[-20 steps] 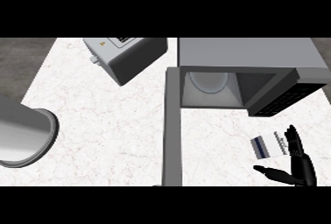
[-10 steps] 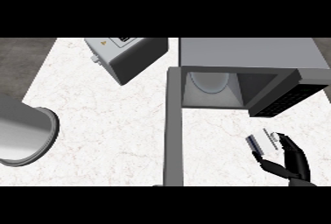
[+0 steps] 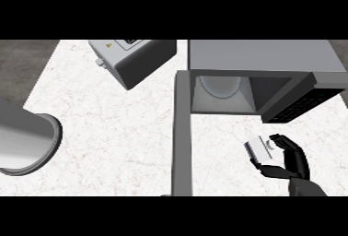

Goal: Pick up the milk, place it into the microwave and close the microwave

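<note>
Seen from above, a white desk point(image 3: 122, 138) carries an open microwave point(image 3: 262, 62) at the far right. Only the right robot hand point(image 3: 289, 159) shows, entering from the lower right edge; the left one is out of view.

The milk point(image 3: 258, 150), a small white carton, sits just to the left of the robot hand, touching it. The fingers curl over the carton's far end and the thumb comes in under its near end, so the robot hand is closed around it. The carton's long axis runs slanted, from near-left to far-right. Whether it rests on the desk or is lifted cannot be told.

The microwave cavity point(image 3: 221, 94) lies beyond the robot hand and a little to its left, mouth facing the robot. Its door point(image 3: 182, 138) stands open, edge-on, well left of the robot hand.

Judging from this, the carton must travel forward and slightly left into the cavity.
</note>
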### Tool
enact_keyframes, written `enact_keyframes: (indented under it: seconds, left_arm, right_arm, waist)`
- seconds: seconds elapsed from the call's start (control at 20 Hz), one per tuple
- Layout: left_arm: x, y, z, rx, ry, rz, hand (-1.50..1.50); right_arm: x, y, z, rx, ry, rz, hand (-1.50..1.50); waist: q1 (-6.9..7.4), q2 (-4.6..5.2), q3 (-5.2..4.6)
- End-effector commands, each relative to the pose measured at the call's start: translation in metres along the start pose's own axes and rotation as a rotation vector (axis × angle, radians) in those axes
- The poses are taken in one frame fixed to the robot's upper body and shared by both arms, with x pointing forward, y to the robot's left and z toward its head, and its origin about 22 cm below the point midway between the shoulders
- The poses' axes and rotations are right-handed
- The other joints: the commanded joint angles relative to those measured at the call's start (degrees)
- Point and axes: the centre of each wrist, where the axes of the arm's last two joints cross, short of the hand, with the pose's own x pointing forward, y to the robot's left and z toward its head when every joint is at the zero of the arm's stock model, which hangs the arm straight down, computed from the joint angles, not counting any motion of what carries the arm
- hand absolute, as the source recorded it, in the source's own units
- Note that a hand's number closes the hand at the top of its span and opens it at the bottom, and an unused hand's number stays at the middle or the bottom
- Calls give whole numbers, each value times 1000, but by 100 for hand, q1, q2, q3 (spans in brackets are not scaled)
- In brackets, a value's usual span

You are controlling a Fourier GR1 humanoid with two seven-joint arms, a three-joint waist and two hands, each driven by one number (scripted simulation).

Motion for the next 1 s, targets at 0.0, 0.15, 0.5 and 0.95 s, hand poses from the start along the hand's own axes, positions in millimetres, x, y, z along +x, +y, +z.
enact_keyframes:
  seconds: [0.0, 0.15, 0.5, 0.95]
  left_arm:
    - [-2, -2, -3, -15, 0, 4, -150]
    - [6, -1, 3, -11, -9, 7, -150]
    - [1, 5, -2, 3, 29, 1, -150]
    - [-2, 11, 2, 5, 30, 4, -150]
  right_arm:
    - [2, 66, -15, 41, -124, -52, 150]
    - [8, 76, -26, 85, -140, -79, 150]
    - [19, 103, -40, 119, -170, -24, 150]
    - [71, 111, -118, 106, -206, 17, 150]
  waist:
    - [37, 15, 6]
    - [11, -8, -1]
    - [-94, -33, -14]
    - [-33, -10, -11]
